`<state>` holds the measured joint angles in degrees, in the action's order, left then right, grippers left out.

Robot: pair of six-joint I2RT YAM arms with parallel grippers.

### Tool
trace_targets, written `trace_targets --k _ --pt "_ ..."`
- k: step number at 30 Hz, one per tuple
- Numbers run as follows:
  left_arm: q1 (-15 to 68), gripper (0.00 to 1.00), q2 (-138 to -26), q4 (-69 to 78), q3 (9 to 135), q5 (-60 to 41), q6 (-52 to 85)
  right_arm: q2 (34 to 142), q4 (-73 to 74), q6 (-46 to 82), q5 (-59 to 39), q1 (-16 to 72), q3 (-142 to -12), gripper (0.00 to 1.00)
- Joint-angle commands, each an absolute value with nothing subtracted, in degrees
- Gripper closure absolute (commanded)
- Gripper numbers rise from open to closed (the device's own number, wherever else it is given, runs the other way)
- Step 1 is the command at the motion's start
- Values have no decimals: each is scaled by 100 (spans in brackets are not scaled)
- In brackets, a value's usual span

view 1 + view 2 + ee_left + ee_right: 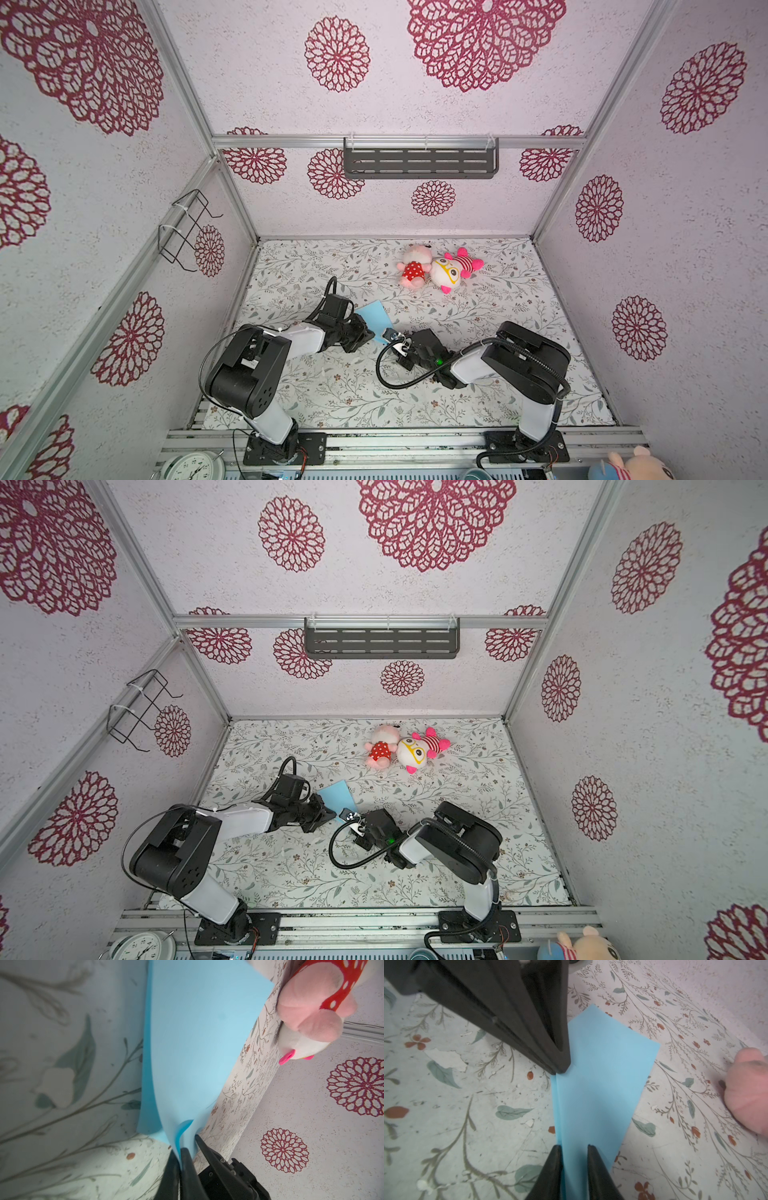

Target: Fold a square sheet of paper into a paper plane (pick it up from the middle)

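Left gripper (561,1069) is clamped shut on the folded light-blue paper sheet (602,1084); right gripper (574,1148) straddles one end of the sheet, jaws narrowly apart.

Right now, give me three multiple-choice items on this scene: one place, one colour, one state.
1. From the paper, the plush toys lie: A) atop it B) toward the back wall C) under it.
2. The paper is: A) light blue B) yellow C) white.
3. The left end effector is: A) open B) shut on a toy C) shut on the paper.
Answers: B, both top views show them farther back; A, every view shows blue; C, the right wrist view shows it pinching the paper's edge.
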<state>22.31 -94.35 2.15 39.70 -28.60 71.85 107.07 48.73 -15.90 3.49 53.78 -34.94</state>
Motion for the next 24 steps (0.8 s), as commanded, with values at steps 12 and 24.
trace_targets --k 12,24 --pt "2273 68 -9538 218 4096 -2856 7251 10606 5162 -1375 150 5383 -3438 88" --pt "2276 73 -9806 272 4213 -2927 7227 10473 5299 -1178 -128 5317 -3360 89"
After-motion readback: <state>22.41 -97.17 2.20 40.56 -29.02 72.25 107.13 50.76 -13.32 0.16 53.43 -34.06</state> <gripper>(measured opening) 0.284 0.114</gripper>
